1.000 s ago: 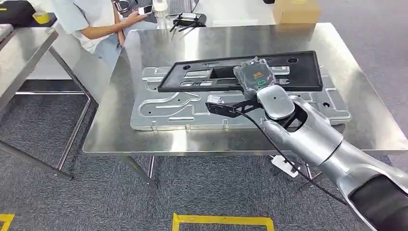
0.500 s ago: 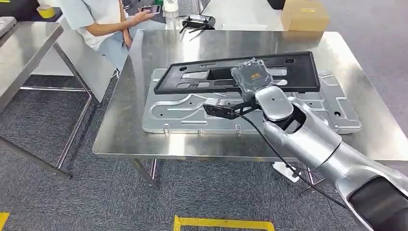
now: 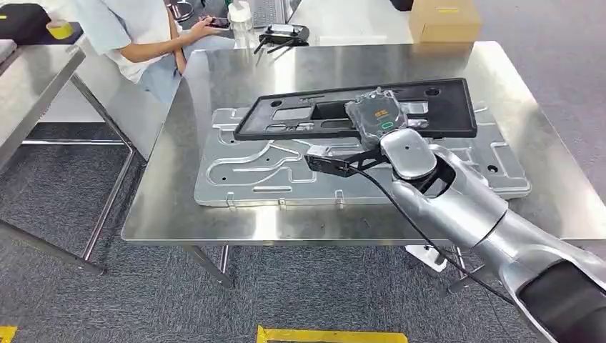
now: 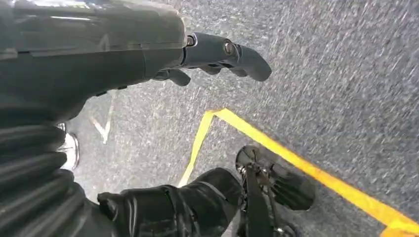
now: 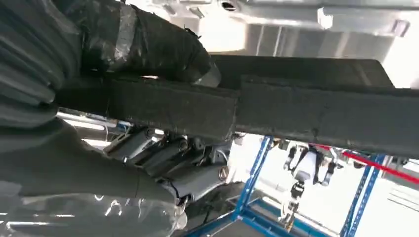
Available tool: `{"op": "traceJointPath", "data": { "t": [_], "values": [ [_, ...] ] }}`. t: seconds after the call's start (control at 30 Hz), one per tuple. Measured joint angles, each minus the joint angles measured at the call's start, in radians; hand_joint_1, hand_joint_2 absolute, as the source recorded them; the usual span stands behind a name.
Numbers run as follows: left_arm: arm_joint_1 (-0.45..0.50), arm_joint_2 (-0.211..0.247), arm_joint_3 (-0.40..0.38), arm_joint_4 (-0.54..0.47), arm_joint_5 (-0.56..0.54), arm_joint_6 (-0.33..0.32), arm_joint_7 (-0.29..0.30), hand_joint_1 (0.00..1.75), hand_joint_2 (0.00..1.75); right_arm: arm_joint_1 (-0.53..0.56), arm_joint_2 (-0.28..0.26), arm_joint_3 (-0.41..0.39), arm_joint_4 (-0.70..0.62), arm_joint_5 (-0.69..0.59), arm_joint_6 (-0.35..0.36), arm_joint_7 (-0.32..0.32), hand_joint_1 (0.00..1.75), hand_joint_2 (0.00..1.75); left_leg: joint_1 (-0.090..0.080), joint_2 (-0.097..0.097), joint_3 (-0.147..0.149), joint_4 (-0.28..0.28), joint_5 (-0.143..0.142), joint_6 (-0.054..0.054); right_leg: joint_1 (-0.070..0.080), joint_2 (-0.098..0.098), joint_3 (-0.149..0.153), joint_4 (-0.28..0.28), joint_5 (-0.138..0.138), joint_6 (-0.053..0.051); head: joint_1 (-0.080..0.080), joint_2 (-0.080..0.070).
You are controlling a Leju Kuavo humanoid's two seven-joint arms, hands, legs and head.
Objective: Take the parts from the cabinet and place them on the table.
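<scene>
Item: black frame part (image 3: 357, 108), long and flat, gripped along one edge by the right hand (image 3: 377, 118), thumb above, fingers (image 5: 173, 163) beneath. Carried level over the grey panel (image 3: 250, 168) on the steel table (image 3: 236, 68), apparently for setting down. Left hand (image 4: 217, 54) hangs empty, fingers loose.

Matt black plastic frame (image 3: 357, 108), stamped metal panel (image 3: 271, 168) (dull sheen), glossy steel table (image 3: 214, 221)

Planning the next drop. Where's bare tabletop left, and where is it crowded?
Free: the steel table strip left of the silver panel, the far band toward the cardboard box, and the right end. Crowded: the middle, where the right hand holds the black frame over the panel.
</scene>
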Motion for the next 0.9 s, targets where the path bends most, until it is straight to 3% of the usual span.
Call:
{"op": "traceJointPath", "data": {
  "t": [0.03,0.1,0.13,0.17,0.23,0.3,0.33,0.37,0.43,0.47,0.5,0.53,0.6,0.63,0.67,0.77,0.83,0.9],
  "values": [
    [0.001,0.000,0.000,0.000,0.000,0.000,0.000,0.00,1.75,0.000,0.000,0.000,0.000,0.000,0.000,0.000,1.75,1.75,0.001,0.000,0.015,-0.048,0.043,0.000,0.000,0.000,0.004,0.000,-0.003,0.001,0.001,0.000],
    [0.000,0.000,0.000,0.000,0.000,0.000,0.000,0.00,1.75,-0.002,0.000,0.000,0.000,0.000,0.000,0.000,1.75,1.75,0.002,0.000,0.094,-0.228,0.147,0.006,0.000,0.001,0.015,0.000,-0.010,0.006,0.000,0.000],
    [0.000,0.001,0.000,0.000,0.000,0.000,0.000,0.00,1.75,-0.003,0.000,0.000,0.000,0.000,-0.001,0.000,1.75,1.75,0.001,0.000,0.120,-0.297,0.160,0.010,-0.001,0.000,0.019,-0.002,-0.012,0.009,0.001,0.000],
    [0.000,0.001,0.000,0.000,0.000,0.001,0.000,0.00,1.75,-0.006,0.000,0.000,0.000,0.001,-0.001,0.000,1.75,1.75,-0.010,0.000,0.137,-0.309,0.149,0.016,0.005,0.002,0.016,-0.003,-0.013,0.014,0.001,0.000],
    [-0.002,0.001,0.000,0.000,0.000,0.001,-0.001,0.00,1.75,-0.004,0.000,0.000,0.000,0.003,-0.002,0.000,1.75,1.75,-0.012,-0.001,0.136,-0.315,0.144,0.026,0.002,0.002,0.016,-0.007,-0.011,0.024,0.001,0.000],
    [-0.002,0.002,0.000,0.000,-0.001,0.001,-0.002,0.00,1.75,-0.003,0.000,0.000,0.000,0.005,-0.002,-0.002,1.75,1.75,-0.007,0.000,0.149,-0.331,0.149,0.040,0.008,0.002,0.023,-0.016,-0.014,0.037,0.002,0.000],
    [0.000,0.001,0.000,0.000,-0.001,0.002,-0.002,0.00,1.75,-0.003,-0.001,0.000,0.001,0.006,-0.003,-0.002,1.75,1.75,-0.005,0.001,0.158,-0.342,0.152,0.045,0.003,-0.003,0.017,0.004,-0.024,0.039,0.005,0.000],
    [0.000,0.000,0.000,0.000,-0.001,0.002,-0.002,0.00,1.75,-0.006,-0.001,0.000,0.001,0.006,-0.003,-0.003,1.75,1.75,-0.003,0.002,0.162,-0.344,0.150,0.052,0.005,-0.003,-0.004,0.046,-0.049,0.038,0.008,0.000],
    [-0.002,0.001,0.000,0.000,-0.001,0.002,-0.002,0.00,1.75,-0.002,-0.001,0.000,0.002,0.008,-0.006,-0.003,1.75,1.75,-0.006,0.003,0.163,-0.339,0.145,0.062,0.006,-0.001,-0.090,0.211,-0.116,0.039,0.011,0.000],
    [-0.002,0.001,0.000,0.000,-0.001,0.002,-0.002,0.00,1.75,0.004,-0.001,0.000,0.002,0.008,-0.006,-0.006,1.75,1.75,-0.007,0.003,0.163,-0.337,0.142,0.066,0.005,-0.001,-0.127,0.273,-0.130,0.040,0.011,0.000],
    [-0.002,0.001,0.000,0.000,-0.001,0.001,-0.002,0.00,1.75,0.011,-0.002,0.000,0.004,0.008,-0.006,-0.006,1.75,1.75,-0.007,0.002,0.163,-0.333,0.139,0.065,0.004,-0.001,-0.145,0.291,-0.121,0.041,0.011,0.000],
    [-0.001,0.000,0.000,0.000,-0.001,0.001,-0.002,0.00,1.75,0.013,-0.002,0.000,0.007,0.008,-0.006,-0.006,1.75,1.75,-0.007,-0.001,0.163,-0.328,0.134,0.064,0.003,-0.002,-0.140,0.260,-0.089,0.041,0.013,0.000],
    [0.000,-0.002,0.000,0.000,-0.002,0.001,-0.002,0.00,1.75,0.012,-0.002,0.000,0.008,0.009,-0.007,-0.006,1.75,1.75,-0.005,-0.003,0.164,-0.310,0.120,0.056,0.000,-0.003,-0.075,0.107,0.003,0.040,0.012,0.000],
    [0.000,-0.002,0.000,0.000,-0.001,0.001,-0.002,0.00,1.75,0.010,-0.001,0.000,0.008,0.009,-0.007,-0.006,1.75,1.75,-0.004,-0.004,0.162,-0.298,0.111,0.051,-0.001,-0.005,-0.048,0.035,0.024,0.039,0.012,0.000],
    [-0.001,-0.001,0.000,0.000,-0.001,0.003,-0.002,0.00,1.75,0.009,-0.001,0.000,0.008,0.010,-0.008,-0.007,1.75,1.75,-0.013,-0.005,0.151,-0.286,0.103,0.042,0.004,-0.005,-0.033,0.029,0.005,0.038,0.012,0.000],
    [0.000,-0.002,0.000,0.000,-0.001,0.004,-0.003,0.00,1.75,0.015,0.000,0.000,0.008,0.011,-0.009,-0.009,1.75,1.75,-0.010,-0.005,0.155,-0.290,0.104,0.033,0.009,0.000,-0.039,0.031,0.005,0.022,0.011,0.000],
    [0.001,-0.002,0.000,0.000,-0.001,0.004,-0.003,0.00,1.75,0.013,-0.002,0.000,0.008,0.012,-0.010,-0.009,1.75,1.75,-0.008,-0.003,0.151,-0.280,0.092,0.023,0.000,0.000,-0.032,0.023,0.008,0.011,0.010,0.000],
    [-0.002,-0.002,0.000,0.000,-0.001,0.004,-0.003,0.00,1.75,0.011,-0.001,0.000,0.008,0.012,-0.010,-0.009,1.75,1.75,-0.006,0.000,0.105,-0.180,0.041,0.010,-0.002,0.001,-0.028,0.022,0.005,0.003,0.004,0.000]
  ]
}}
